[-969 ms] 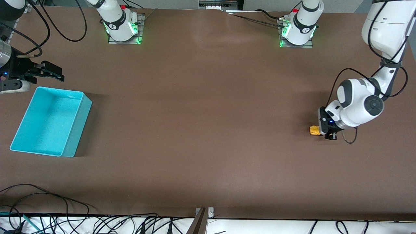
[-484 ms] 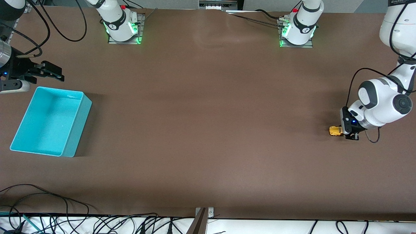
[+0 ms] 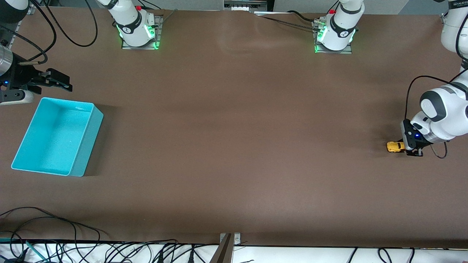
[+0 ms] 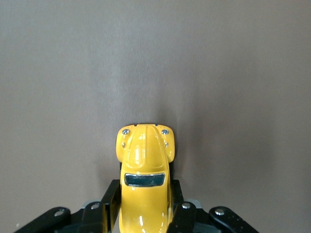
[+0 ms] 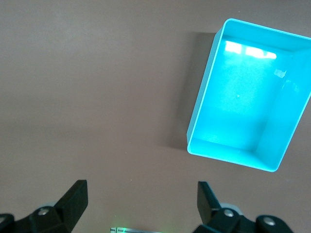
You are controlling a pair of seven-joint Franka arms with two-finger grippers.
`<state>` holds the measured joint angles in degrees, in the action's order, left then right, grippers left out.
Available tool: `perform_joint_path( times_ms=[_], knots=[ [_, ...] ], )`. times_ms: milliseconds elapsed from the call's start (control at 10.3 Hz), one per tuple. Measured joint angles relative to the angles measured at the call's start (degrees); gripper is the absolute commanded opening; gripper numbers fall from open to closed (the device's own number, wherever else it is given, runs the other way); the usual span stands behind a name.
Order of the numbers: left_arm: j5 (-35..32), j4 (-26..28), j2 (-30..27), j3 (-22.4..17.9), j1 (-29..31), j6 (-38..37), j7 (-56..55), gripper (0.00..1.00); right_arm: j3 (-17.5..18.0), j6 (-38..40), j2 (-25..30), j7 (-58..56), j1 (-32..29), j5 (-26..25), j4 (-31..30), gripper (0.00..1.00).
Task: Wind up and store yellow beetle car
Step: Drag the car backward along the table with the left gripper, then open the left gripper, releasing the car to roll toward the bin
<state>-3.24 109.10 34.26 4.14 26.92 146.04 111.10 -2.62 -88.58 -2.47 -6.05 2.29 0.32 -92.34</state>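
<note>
The yellow beetle car point(image 3: 395, 147) is a tiny rounded toy resting on the brown table at the left arm's end. My left gripper point(image 3: 405, 147) is shut on its rear half. In the left wrist view the car point(image 4: 145, 179) sits between the two black fingers point(image 4: 111, 204), hood and headlights pointing away from the gripper. My right gripper point(image 3: 60, 82) hangs open and holds nothing at the right arm's end of the table, just beside the teal bin point(image 3: 89, 144). The right wrist view shows its fingers point(image 5: 73, 199) spread wide over bare table, with the bin point(image 5: 201, 111) nearby.
The teal bin has nothing in it. Both arm bases point(image 3: 137, 27) point(image 3: 336, 31) stand along the table edge farthest from the camera. Cables point(image 3: 55, 233) trail along the nearest edge, beside a metal bracket point(image 3: 228, 248).
My left gripper has drawn the car along the table toward the left arm's end, staying shut on it. The right arm has not moved.
</note>
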Motion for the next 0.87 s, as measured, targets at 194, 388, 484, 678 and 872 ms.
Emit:
perform_joint_path(
  times_ms=[194, 388, 484, 678, 872],
  knots=[
    [0.0, -0.2, 0.1, 0.0, 0.3, 0.0, 0.3, 0.10, 0.0, 0.0, 0.0, 0.0, 0.0, 0.0, 0.0, 1.00],
    [0.0, -0.2, 0.1, 0.0, 0.3, 0.0, 0.3, 0.10, 0.0, 0.0, 0.0, 0.0, 0.0, 0.0, 0.0, 1.00],
    [0.0, -0.2, 0.1, 0.0, 0.3, 0.0, 0.3, 0.18, 0.0, 0.0, 0.0, 0.0, 0.0, 0.0, 0.0, 1.00],
    [0.0, -0.2, 0.1, 0.0, 0.3, 0.0, 0.3, 1.00, 0.0, 0.0, 0.0, 0.0, 0.0, 0.0, 0.0, 1.00],
    [0.0, -0.5, 0.9, -0.1, 0.4, -0.9, 0.6, 1.00, 0.0, 0.0, 0.0, 0.0, 0.0, 0.0, 0.0, 1.00]
  ],
)
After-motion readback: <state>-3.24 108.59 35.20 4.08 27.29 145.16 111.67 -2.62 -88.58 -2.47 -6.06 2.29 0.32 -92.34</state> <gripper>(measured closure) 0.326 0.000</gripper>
